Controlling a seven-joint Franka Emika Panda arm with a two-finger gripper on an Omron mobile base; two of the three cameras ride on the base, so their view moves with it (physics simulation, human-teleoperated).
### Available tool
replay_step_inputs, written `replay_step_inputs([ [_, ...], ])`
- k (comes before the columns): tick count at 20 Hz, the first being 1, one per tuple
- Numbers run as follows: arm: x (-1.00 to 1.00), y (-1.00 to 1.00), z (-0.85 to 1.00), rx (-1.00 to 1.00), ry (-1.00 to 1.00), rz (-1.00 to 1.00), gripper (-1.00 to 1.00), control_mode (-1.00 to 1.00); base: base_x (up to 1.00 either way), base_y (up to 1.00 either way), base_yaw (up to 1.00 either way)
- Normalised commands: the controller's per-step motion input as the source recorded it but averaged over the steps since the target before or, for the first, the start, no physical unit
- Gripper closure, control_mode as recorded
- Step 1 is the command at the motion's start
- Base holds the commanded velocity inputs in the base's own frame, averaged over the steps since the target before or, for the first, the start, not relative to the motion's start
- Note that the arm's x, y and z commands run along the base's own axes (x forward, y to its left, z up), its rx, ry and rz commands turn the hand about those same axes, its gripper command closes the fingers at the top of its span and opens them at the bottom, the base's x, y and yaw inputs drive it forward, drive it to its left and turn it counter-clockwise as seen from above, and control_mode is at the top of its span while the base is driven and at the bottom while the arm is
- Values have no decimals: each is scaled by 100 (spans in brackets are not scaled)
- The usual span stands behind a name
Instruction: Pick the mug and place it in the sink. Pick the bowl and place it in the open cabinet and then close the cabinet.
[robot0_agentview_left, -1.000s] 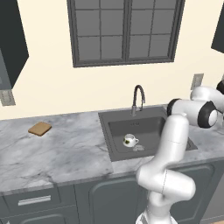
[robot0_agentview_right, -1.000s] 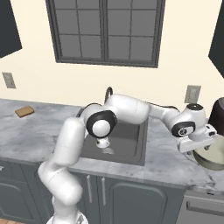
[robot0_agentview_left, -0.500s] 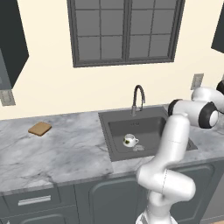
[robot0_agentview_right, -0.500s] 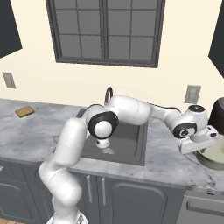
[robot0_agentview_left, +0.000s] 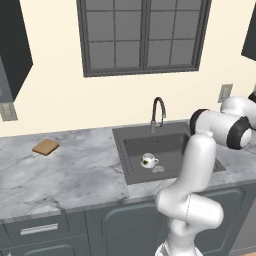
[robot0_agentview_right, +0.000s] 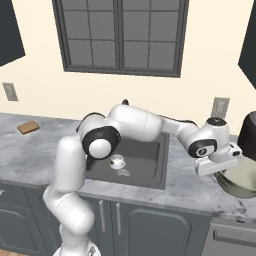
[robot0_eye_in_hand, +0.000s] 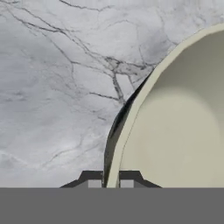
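The small white mug (robot0_agentview_left: 148, 160) stands upright in the dark grey sink (robot0_agentview_left: 172, 148), near the round drain; the right base view shows the mug (robot0_agentview_right: 117, 161) in the same basin (robot0_agentview_right: 145, 156). The cream bowl (robot0_agentview_right: 241, 178) sits on the marble counter right of the sink. My gripper (robot0_agentview_right: 221, 170) is at the bowl's left rim. In the hand view the gripper (robot0_eye_in_hand: 111, 179) is shut on the thin rim of the bowl (robot0_eye_in_hand: 179, 118), one fingertip (robot0_eye_in_hand: 93, 179) outside the wall and one inside. Dark wall cabinets (robot0_agentview_left: 14, 47) hang in the upper corners; I cannot tell which is open.
A dark gooseneck faucet (robot0_agentview_left: 158, 109) rises behind the basin. A brown slab (robot0_agentview_left: 45, 146) lies on the counter far to the left. A dark rounded appliance (robot0_agentview_right: 248, 134) stands just behind the bowl. A wall outlet (robot0_agentview_right: 219, 107) is above the counter.
The fingers have come together from wide open onto the bowl's rim. The hand has shifted slightly toward the sink. The mug has stayed where it was; the bowl has shifted slightly with the hand.
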Motion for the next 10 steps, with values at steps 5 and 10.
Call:
replay_step_inputs([
  [5,-27,99,79,-7,0,14,100,-100,0,0,0],
  [10,-9,62,72,-7,0,29,100,-100,0,0,0],
])
